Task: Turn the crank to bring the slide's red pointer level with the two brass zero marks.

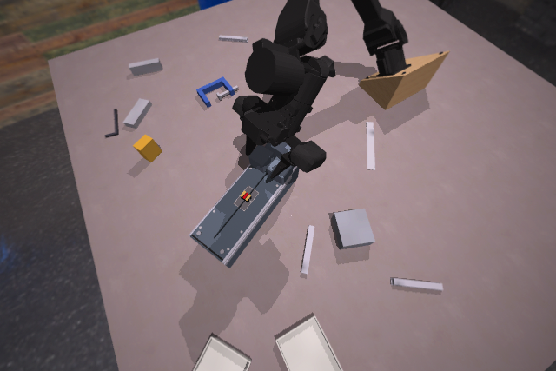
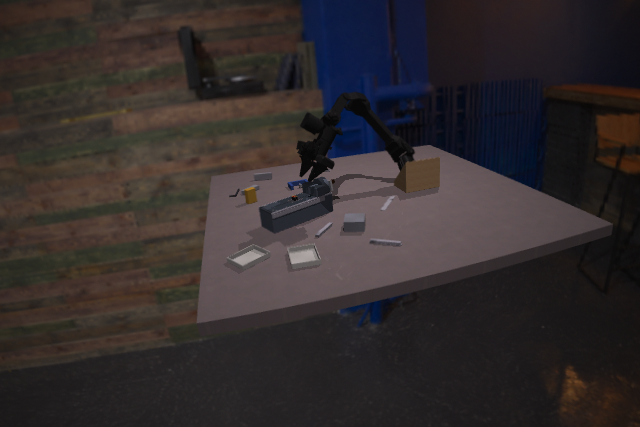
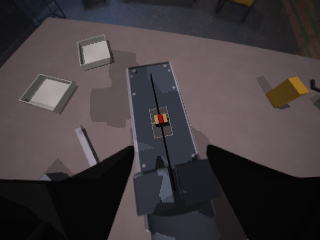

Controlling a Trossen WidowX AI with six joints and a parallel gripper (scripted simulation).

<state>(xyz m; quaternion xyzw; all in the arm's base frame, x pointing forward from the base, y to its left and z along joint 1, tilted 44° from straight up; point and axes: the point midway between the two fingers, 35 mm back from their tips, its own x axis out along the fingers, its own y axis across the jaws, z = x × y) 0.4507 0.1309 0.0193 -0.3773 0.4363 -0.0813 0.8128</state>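
The machine (image 1: 240, 227) (image 2: 299, 214) (image 3: 144, 102) is a long dark slate box with a slotted top. The red pointer (image 1: 245, 196) (image 3: 160, 118) sits in the slot between the two brass marks and looks level with them, though it is too small to judge exactly. A grey-blue housing (image 1: 261, 156) (image 3: 154, 190) stands at the machine's end nearest the arm. My gripper (image 1: 258, 167) (image 2: 306, 177) (image 3: 170, 149) is open and empty, its fingers spread above and to both sides of the housing. A small reddish tip (image 2: 333, 181) shows behind the housing in the exterior view; the rest of the crank is hidden.
A wooden wedge (image 1: 408, 82) (image 2: 423, 174) stands by the arm's base. A yellow block (image 1: 148, 148) (image 3: 286, 94), a blue clamp (image 1: 209, 86) and a grey block (image 1: 354, 228) (image 2: 354, 221) lie around the machine. Two pale trays lie beyond its far end.
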